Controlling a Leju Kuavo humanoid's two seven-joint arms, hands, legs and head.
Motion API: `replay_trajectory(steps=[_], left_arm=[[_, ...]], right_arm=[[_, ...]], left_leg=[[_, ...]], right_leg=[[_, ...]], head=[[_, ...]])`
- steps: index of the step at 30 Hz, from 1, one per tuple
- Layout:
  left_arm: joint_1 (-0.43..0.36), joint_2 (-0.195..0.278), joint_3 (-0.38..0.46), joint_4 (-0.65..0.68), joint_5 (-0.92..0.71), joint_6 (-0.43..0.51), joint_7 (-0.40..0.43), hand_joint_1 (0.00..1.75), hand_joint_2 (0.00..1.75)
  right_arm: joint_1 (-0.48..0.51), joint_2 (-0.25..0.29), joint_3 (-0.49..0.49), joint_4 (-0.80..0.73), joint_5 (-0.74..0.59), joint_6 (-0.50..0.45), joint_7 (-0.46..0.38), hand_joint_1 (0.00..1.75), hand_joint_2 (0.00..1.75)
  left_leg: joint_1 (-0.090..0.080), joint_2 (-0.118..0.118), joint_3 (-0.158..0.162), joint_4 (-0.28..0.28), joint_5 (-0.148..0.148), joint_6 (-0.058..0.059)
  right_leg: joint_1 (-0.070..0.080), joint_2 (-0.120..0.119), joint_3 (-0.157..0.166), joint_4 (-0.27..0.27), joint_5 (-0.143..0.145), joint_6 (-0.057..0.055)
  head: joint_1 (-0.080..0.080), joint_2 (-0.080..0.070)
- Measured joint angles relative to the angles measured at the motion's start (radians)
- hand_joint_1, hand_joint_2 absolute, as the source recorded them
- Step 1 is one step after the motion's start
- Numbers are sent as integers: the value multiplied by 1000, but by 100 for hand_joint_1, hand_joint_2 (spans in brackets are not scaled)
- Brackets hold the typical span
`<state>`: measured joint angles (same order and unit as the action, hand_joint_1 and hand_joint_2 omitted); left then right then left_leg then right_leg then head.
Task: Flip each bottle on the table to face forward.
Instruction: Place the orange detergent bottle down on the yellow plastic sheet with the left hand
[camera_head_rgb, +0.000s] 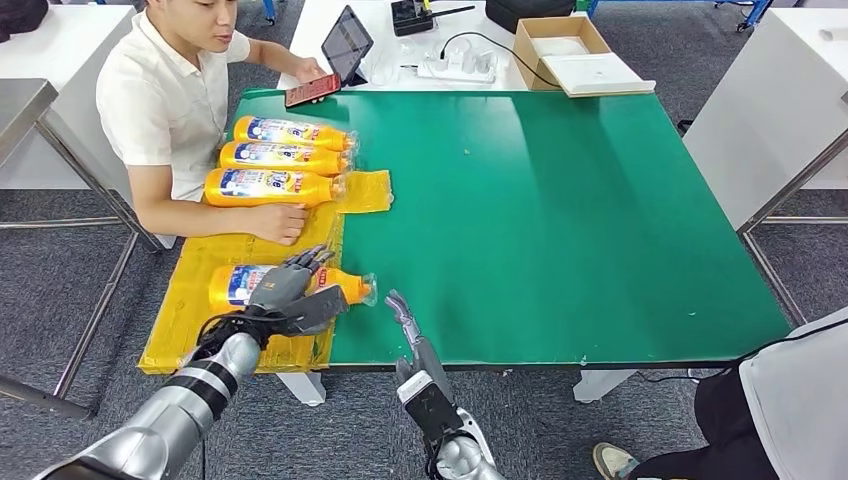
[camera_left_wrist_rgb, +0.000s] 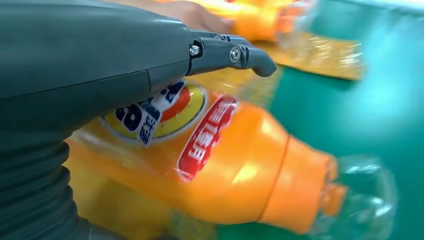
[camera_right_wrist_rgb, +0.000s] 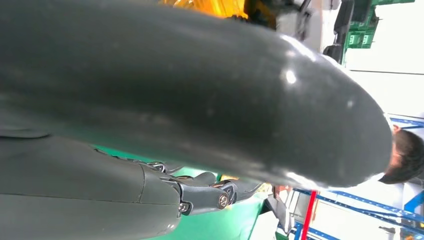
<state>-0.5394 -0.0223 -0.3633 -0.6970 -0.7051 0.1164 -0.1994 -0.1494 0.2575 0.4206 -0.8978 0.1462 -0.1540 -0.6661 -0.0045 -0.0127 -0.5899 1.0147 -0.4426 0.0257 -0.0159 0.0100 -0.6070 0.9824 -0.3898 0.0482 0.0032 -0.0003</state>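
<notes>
Orange bottle (camera_head_rgb: 290, 284) lies on its side on the yellow sheet (camera_head_rgb: 200, 300) at the near-left of the green bench (camera_head_rgb: 560, 200), long axis across, cap twd the right hand (camera_head_rgb: 402, 312). Left hand (camera_head_rgb: 285, 290) is on top, fingers (camera_head_rgb: 305, 260) draped over the body w/ label showing, so a roll is its job. Right hand is just off the cap, fingers straight, holding nothing; three more bottles (camera_head_rgb: 280, 160) and a person's hand (camera_head_rgb: 275, 222) sit just behind.

the left hand (camera_head_rgb: 285, 290) covered the middle of the near bottle (camera_head_rgb: 352, 286), hiding much of its label. the right hand (camera_head_rgb: 402, 310) showed edge-on beside that bottle, its grasp unreadable. beyond that bottle, the person's (camera_head_rgb: 165, 95) head was cropped.
</notes>
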Motion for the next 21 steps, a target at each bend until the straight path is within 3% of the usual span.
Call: replay_trajectory(steps=[6, 10, 14, 21], left_arm=[[184, -36, 30, -269, 413, 7, -164, 0, 175], [255, -60, 62, -388, 575, -34, -191, 0, 175], [323, -89, 101, -482, 824, -100, -196, 0, 175], [370, -105, 125, -552, 857, -116, -195, 0, 175]], right_arm=[[15, 0, -1, 5, 1, -19, 0, 0, 0], [21, 0, 0, 2, 1, -46, 0, 0, 175], [38, -3, 7, -37, -15, -110, 0, 0, 175], [48, -9, 18, -72, -19, -124, 0, 0, 175]], left_leg=[[0, 2, -8, 0, 0, 0], [0, 2, -9, 0, -1, 0], [0, 2, -10, 0, -1, 0], [0, 2, -10, 0, -1, 0]], right_leg=[[0, 1, -7, 0, 0, 0], [0, 1, -9, 0, 0, 0], [0, 1, -11, 0, 0, 0], [0, 1, -11, 0, 0, 0]], head=[[0, 0], [0, 0], [0, 0], [0, 0]])
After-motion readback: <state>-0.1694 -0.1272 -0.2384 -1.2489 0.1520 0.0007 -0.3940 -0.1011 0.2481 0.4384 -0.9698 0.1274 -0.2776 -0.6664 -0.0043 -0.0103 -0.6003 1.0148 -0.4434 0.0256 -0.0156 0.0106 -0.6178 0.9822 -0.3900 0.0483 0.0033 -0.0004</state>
